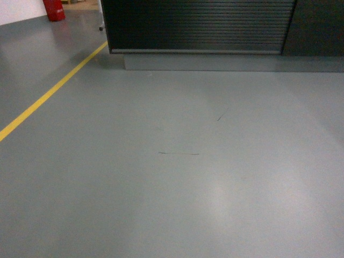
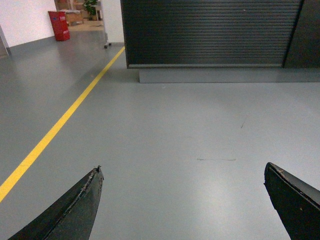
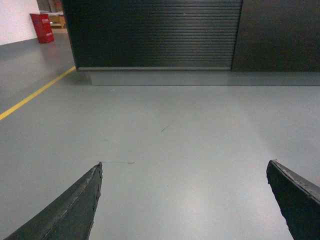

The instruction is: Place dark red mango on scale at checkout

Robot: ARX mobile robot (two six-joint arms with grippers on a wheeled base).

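We faced the checkout (image 1: 199,24) across a stretch of bare grey floor (image 1: 177,177). Only its horizontally ribbed dark front panel and the pale grey plinth (image 1: 215,62) beneath it showed in the head view; the counter top lay above the frame. We could see neither the mango nor the scale in any of the three views, so we cannot say where they were.

A yellow line (image 1: 51,91) ran diagonally over the floor on the left, toward the left corner of the checkout. Beyond it, at the far left, a red bin (image 1: 54,9) stood against a white wall. A couple of thin dark scuff marks (image 1: 179,153) crossed the floor in the middle.

Our left gripper (image 2: 182,205) showed in its wrist view with its two black fingers (image 2: 75,210) spread wide apart, nothing between them but floor. Our right gripper (image 3: 185,205) looked the same in its own view, fingers (image 3: 75,207) parted wide and holding nothing. Neither arm appeared in the head view.
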